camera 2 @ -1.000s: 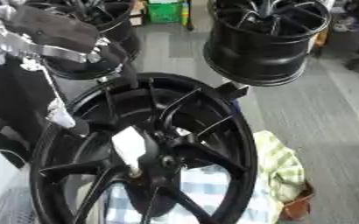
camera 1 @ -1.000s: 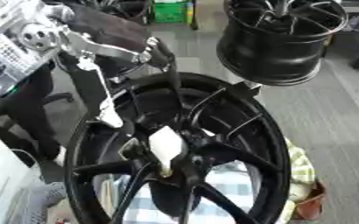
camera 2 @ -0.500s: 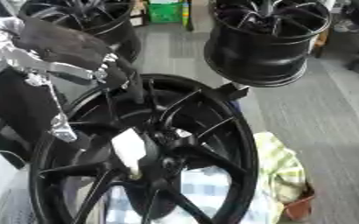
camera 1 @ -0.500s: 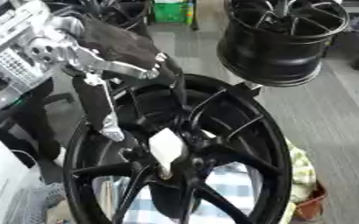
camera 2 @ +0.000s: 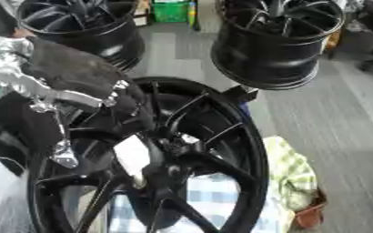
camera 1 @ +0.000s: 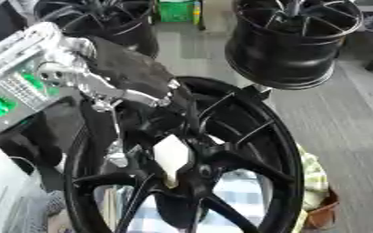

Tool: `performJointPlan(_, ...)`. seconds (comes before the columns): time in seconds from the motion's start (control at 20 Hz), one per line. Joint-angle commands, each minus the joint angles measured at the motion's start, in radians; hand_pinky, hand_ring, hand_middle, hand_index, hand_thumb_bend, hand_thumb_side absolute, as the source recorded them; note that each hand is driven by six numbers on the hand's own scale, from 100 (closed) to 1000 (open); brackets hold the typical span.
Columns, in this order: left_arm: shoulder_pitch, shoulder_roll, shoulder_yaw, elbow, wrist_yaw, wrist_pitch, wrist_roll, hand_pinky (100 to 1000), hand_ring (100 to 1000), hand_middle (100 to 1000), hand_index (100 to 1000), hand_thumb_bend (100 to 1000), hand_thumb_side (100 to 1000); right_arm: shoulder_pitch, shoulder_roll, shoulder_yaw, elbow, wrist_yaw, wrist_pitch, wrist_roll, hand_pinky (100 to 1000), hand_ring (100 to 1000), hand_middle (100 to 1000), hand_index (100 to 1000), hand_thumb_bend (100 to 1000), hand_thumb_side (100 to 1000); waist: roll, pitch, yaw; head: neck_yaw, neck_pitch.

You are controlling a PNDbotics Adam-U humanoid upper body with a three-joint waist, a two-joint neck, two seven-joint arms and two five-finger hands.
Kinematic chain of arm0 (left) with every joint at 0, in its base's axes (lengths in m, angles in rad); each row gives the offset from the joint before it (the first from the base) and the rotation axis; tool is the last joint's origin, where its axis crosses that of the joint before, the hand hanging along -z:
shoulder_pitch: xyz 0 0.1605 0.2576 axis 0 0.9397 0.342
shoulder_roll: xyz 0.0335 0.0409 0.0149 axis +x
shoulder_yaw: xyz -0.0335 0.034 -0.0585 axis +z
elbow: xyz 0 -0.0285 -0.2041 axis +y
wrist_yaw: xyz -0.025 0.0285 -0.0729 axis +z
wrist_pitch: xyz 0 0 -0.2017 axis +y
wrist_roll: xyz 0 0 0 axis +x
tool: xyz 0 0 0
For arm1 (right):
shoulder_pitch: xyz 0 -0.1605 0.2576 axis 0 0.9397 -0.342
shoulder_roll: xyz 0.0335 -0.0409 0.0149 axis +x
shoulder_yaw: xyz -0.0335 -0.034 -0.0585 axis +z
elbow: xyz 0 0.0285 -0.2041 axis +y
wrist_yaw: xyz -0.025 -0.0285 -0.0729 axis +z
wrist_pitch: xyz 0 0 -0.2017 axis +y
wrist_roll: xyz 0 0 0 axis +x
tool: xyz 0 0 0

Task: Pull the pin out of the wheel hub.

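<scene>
One hand is in play here, the left hand (camera 1: pixel 130 75), coming in from the upper left and hanging over the upper-left rim of the big black wheel (camera 1: pixel 277 150) that fills the lower half of the view. Its dark palm sits above the rim, its silvery fingers (camera 1: pixel 114 154) pointing down across the spokes on the wheel's left side, and they look fairly straight and parted with nothing between them, though the blur makes that a cautious call. Outward from those fingers, just to their right and a touch lower, stands the pale pin (camera 1: pixel 172 157), a whitish block at the wheel hub (camera 1: pixel 199 169); it is near the fingers but apart from them. Its long axis runs roughly up and down in the view, leaning slightly. So the coming move looks to turn on shifting right and curling round that pale piece. No right hand shows in either view, so the left is the only candidate. Beyond the wheel's far rim, two more black wheels (camera 1: pixel 289 38) stand well apart on the grey floor (camera 1: pixel 357 118). No brand, label or writing can be read anywhere.
</scene>
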Motion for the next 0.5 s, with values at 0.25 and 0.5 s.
performJointPlan(0.25, 0.013, 0.055, 0.029, -0.052, -0.036, 0.063, -0.004, 896, 878, 832, 916, 588, 209, -0.007, -0.027, -0.009, -0.005, -0.007, -0.004, -0.002, 755, 631, 536, 697, 519, 323, 0.001, -0.011, -0.001, -0.019, -0.018)
performJointPlan(0.5, 0.04, 0.078, 0.043, -0.104, -0.012, 0.109, -0.001, 897, 880, 842, 916, 565, 156, -0.005, -0.025, -0.009, -0.004, -0.011, -0.004, -0.002, 755, 630, 536, 697, 515, 324, 0.002, -0.008, -0.003, -0.026, -0.019)
